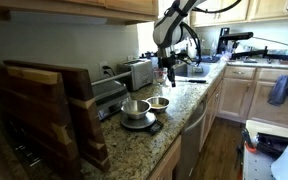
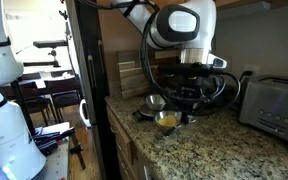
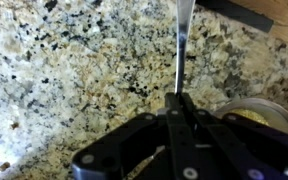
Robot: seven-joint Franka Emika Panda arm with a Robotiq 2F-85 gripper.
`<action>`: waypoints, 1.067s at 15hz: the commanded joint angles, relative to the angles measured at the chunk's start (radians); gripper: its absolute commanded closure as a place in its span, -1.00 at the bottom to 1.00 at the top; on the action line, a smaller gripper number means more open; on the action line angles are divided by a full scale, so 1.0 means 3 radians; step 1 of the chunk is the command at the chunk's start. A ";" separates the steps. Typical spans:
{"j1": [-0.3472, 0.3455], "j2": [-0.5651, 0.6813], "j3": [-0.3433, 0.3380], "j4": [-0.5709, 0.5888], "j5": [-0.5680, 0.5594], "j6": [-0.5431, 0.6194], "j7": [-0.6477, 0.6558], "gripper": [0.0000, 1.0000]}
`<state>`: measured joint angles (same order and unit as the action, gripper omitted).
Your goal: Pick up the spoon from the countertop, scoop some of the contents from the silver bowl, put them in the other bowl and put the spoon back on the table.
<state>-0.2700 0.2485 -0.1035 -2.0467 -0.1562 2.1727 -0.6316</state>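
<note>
My gripper (image 3: 179, 100) is shut on the thin metal handle of the spoon (image 3: 183, 45), which sticks out past the fingertips over the granite countertop (image 3: 64, 70). The spoon's scoop end is out of view. A bowl with yellowish contents (image 3: 256, 112) lies just right of the jaws. In both exterior views the gripper (image 1: 165, 68) (image 2: 189, 96) hangs above the counter beside the two bowls. One is a silver bowl (image 2: 155, 102) (image 1: 136, 107). The other holds the yellow contents (image 2: 167, 121) (image 1: 159, 102).
A toaster (image 1: 139, 72) (image 2: 274, 100) stands on the counter against the wall. A wooden cutting-board rack (image 1: 44, 110) stands at one end. A sink and tap (image 1: 194, 68) lie beyond the gripper. The counter edge (image 2: 134, 140) drops to cabinets.
</note>
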 commanded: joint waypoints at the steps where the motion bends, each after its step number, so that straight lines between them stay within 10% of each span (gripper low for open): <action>1: 0.0234 -0.0180 -0.0007 -0.0191 -0.0320 -0.0218 0.0197 0.89; 16: 0.0486 0.0023 0.0148 -0.0073 -0.0462 -0.0473 0.0118 0.88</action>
<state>-0.1219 0.2552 -0.0617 -2.0705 -0.2946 2.0333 -0.5965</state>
